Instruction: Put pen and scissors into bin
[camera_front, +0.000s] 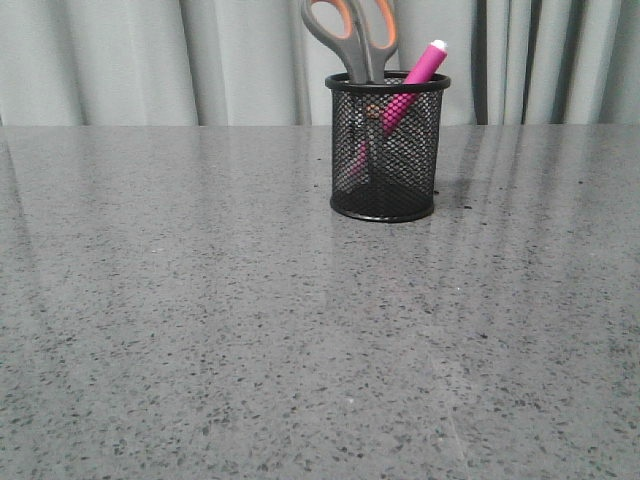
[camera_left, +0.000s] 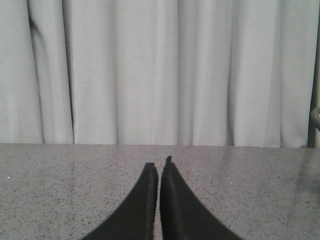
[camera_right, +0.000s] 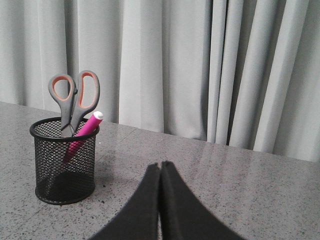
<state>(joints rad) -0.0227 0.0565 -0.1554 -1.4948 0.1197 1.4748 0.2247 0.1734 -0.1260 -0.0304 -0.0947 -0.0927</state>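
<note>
The black mesh bin (camera_front: 387, 150) stands upright at the far middle of the table. Inside it the scissors (camera_front: 352, 35) stand blades down, grey and orange handles sticking out above the rim. The pink pen (camera_front: 418, 72) leans in the bin beside them, white end up. In the right wrist view the bin (camera_right: 64, 161), scissors (camera_right: 75, 97) and pen (camera_right: 86, 129) lie well off to one side of my right gripper (camera_right: 161, 164), which is shut and holds nothing. My left gripper (camera_left: 159, 164) is shut over bare table, with nothing between its fingers. Neither gripper appears in the front view.
The grey speckled table (camera_front: 300, 340) stretches wide around the bin. A pale pleated curtain (camera_front: 120, 60) hangs behind the table's far edge. A small part of a grey object (camera_left: 315, 116) shows at the edge of the left wrist view.
</note>
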